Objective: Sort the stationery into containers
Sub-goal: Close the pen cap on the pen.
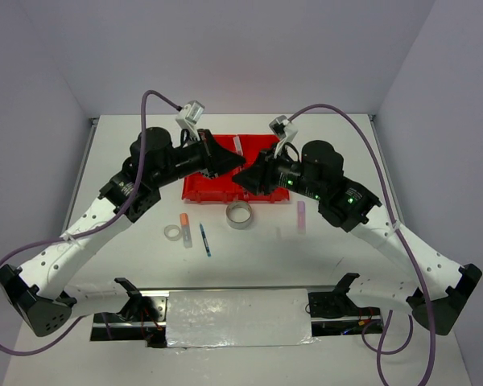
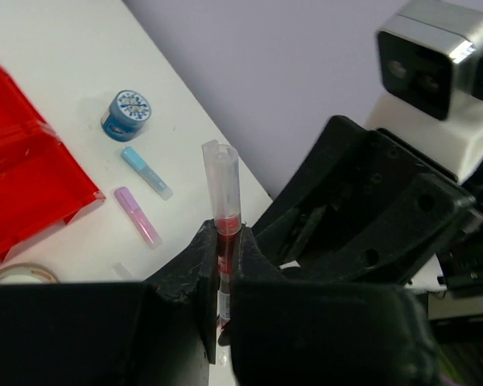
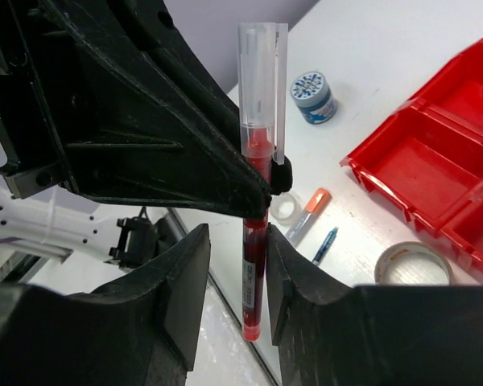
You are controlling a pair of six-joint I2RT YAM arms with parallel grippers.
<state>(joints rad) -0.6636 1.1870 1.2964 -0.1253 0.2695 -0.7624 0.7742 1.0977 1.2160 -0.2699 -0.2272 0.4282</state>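
A red pen (image 2: 222, 193) with a clear cap stands between both grippers above the red tray (image 1: 203, 191). My left gripper (image 2: 224, 241) is shut on the pen's barrel just below the cap. My right gripper (image 3: 236, 245) is open around the pen's lower end (image 3: 255, 265); the pen rests against one finger, with a clear gap to the other. In the top view the left gripper (image 1: 238, 164) and right gripper (image 1: 244, 178) meet tip to tip. On the table lie a silvery tape ring (image 1: 240, 215), a clear tape ring (image 1: 173, 232), an orange stub (image 1: 183, 219) and a blue pen (image 1: 204, 240).
A pink stick (image 1: 301, 217) lies right of the tape ring. A blue-patterned roll (image 2: 127, 114), a blue stick (image 2: 146, 172) and a pink stick (image 2: 137, 215) lie beyond the tray's corner (image 2: 32, 181). Both arms cover parts of the tray.
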